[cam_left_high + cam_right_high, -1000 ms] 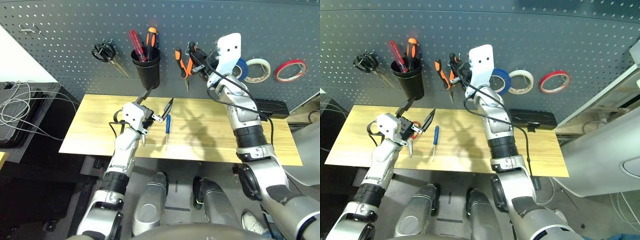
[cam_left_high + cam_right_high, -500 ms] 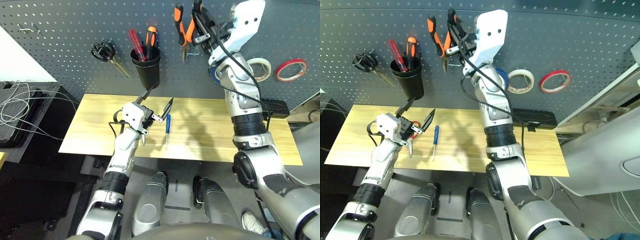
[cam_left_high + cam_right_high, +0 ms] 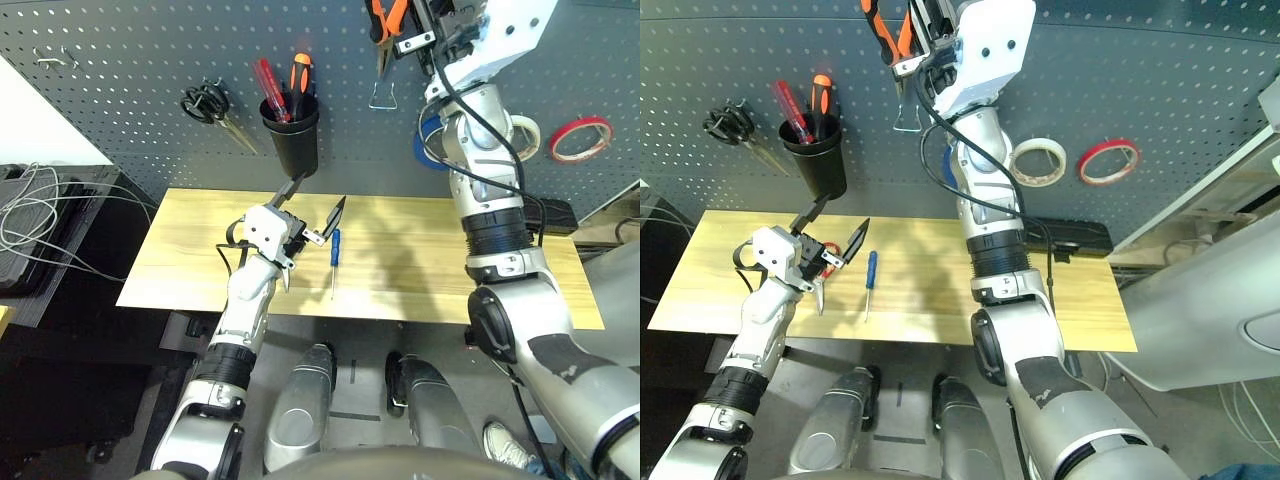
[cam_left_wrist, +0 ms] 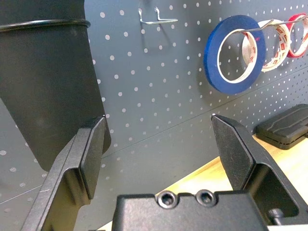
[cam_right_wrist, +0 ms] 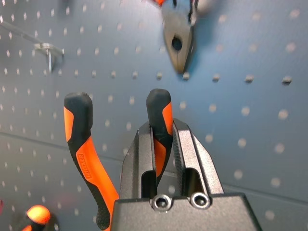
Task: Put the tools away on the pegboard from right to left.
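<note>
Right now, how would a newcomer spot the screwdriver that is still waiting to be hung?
Look at the wooden table below the pegboard. The screwdriver lies flat near its middle, just right of the open left gripper. Its slim blue handle sets it apart from the red and orange handles standing in the black cup.

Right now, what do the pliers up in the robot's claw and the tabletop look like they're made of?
The pliers: dull grey metal nose, handles sleeved in orange and black, probably matte rubber or plastic. The tabletop: pale wood, or a wood-look board, with lengthwise grain lines and a smooth, low-sheen surface.
</note>
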Controlling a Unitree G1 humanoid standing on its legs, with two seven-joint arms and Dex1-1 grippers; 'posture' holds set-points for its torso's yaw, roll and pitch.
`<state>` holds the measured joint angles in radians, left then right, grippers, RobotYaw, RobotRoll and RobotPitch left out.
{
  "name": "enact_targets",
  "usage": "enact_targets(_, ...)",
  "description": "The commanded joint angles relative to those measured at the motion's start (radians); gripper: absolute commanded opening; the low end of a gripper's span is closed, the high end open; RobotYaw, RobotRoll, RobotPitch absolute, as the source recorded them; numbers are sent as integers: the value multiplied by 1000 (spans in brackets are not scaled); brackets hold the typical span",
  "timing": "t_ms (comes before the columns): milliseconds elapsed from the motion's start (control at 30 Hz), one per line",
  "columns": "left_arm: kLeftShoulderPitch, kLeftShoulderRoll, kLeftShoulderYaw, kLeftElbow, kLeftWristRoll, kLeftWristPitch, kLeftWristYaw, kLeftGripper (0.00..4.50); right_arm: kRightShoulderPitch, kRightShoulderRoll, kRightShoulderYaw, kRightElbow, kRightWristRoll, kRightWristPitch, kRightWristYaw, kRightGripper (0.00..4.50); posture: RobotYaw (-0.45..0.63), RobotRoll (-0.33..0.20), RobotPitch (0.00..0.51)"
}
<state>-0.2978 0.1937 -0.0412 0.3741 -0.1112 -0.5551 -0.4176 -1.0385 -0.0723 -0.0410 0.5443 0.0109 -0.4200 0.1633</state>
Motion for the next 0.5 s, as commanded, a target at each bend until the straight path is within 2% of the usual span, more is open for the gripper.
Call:
enact_targets(33,14,-2,-6,6,18,10,1,4500,-22,6,13,70,-28,-83,-22,307,150,0,211)
enact_targets(500,24,-4,-4,3,29,15,10,4500,-16,4,23,152,-46,-133,-63,307,152,0,218)
